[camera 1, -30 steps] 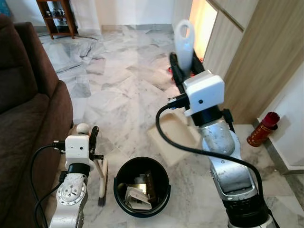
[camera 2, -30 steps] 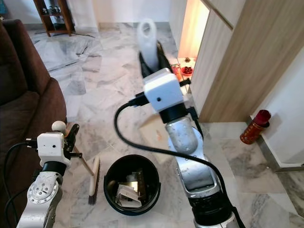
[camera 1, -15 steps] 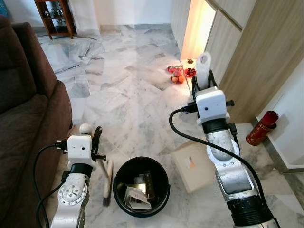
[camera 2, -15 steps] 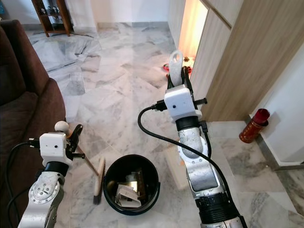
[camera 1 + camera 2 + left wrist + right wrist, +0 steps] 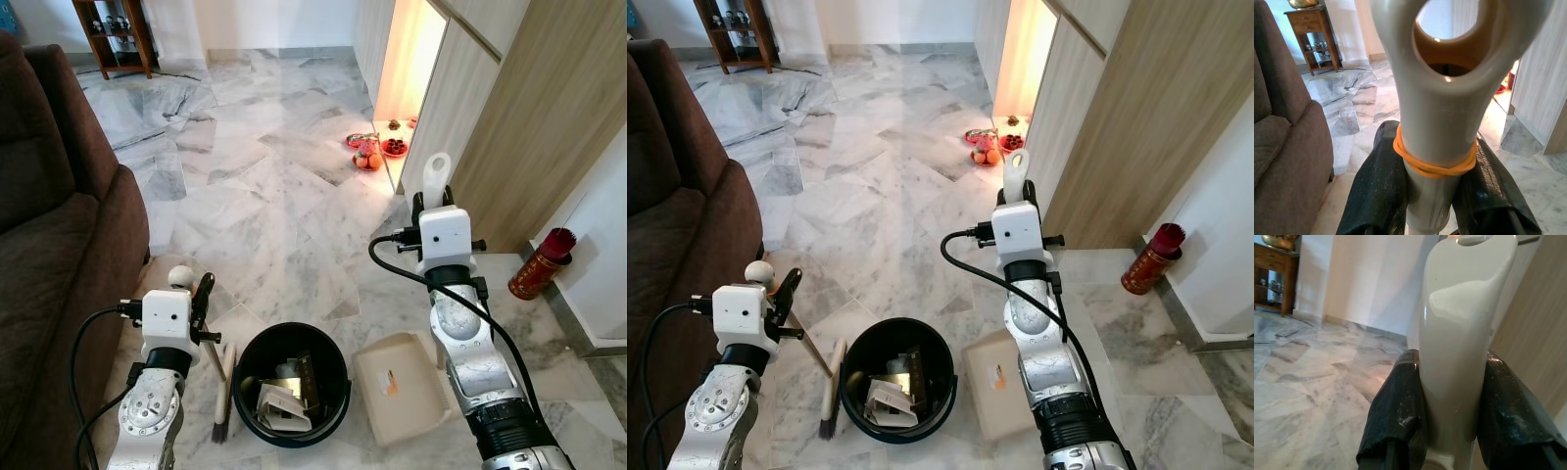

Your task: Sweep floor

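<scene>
My right gripper, clenched on the dustpan handle, has come down from its raised tip; the pan now rests flat on the floor beside the bin. My left gripper grips the brush, so sweeping can resume.

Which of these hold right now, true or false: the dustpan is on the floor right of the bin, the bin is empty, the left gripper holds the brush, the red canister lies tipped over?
1. The dustpan sits on the floor to the right of the black bin: true.
2. The bin is empty: false, it holds paper scraps.
3. The left gripper is shut on the brush handle: true.
4. The red canister lies tipped over: false, it stands upright by the wall.
5. The right gripper is open: false, it clamps the dustpan handle.
</scene>
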{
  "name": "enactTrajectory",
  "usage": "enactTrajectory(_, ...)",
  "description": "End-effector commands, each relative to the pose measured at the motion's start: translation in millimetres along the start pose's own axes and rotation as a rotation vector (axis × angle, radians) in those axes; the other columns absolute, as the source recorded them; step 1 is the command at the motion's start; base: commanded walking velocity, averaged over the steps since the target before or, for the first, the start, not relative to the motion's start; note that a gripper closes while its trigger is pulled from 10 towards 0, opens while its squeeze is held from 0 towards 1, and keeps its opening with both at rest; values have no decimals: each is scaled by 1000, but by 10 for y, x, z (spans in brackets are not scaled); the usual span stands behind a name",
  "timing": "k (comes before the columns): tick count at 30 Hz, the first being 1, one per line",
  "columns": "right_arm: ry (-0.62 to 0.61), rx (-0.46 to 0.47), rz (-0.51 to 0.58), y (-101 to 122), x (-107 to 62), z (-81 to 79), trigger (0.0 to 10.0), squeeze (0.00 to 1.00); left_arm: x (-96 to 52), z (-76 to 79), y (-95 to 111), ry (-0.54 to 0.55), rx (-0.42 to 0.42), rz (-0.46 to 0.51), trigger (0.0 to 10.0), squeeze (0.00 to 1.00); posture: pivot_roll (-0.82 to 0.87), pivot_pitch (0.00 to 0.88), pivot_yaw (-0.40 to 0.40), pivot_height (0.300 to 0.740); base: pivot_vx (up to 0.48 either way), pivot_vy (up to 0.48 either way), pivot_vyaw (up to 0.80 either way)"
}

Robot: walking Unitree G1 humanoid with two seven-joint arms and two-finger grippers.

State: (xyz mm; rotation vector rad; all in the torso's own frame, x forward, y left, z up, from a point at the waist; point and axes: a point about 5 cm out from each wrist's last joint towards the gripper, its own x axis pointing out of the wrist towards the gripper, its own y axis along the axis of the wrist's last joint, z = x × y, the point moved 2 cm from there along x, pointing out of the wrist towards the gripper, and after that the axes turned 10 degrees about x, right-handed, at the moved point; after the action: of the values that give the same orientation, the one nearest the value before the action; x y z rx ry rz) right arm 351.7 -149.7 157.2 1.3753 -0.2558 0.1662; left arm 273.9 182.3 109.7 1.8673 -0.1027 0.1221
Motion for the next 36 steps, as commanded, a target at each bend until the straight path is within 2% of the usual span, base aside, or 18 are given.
enactTrajectory(1, -21, -4, 61, 100, 70, 49, 10000, 0, 9, -25, 155, 9, -10, 61, 10000, 0, 83, 110, -35, 740, 0, 0, 0)
enactTrajectory(6, -27, 35, 39, 10, 66, 46, 10000, 0, 4, -14, 125, 12, -14, 51, 10000, 0, 69, 98, -36, 740, 0, 0, 0)
enactTrajectory(13, -26, 65, 46, 10, 62, 47, 10000, 0, 22, -3, 113, 16, -18, 48, 10000, 0, 58, 84, -36, 740, 0, 0, 0)
enactTrajectory(36, 9, 79, 55, -39, 22, -29, 10000, 0, 1, 36, 108, 11, -29, 52, 10000, 0, 57, 35, -27, 740, -22, 0, 0)
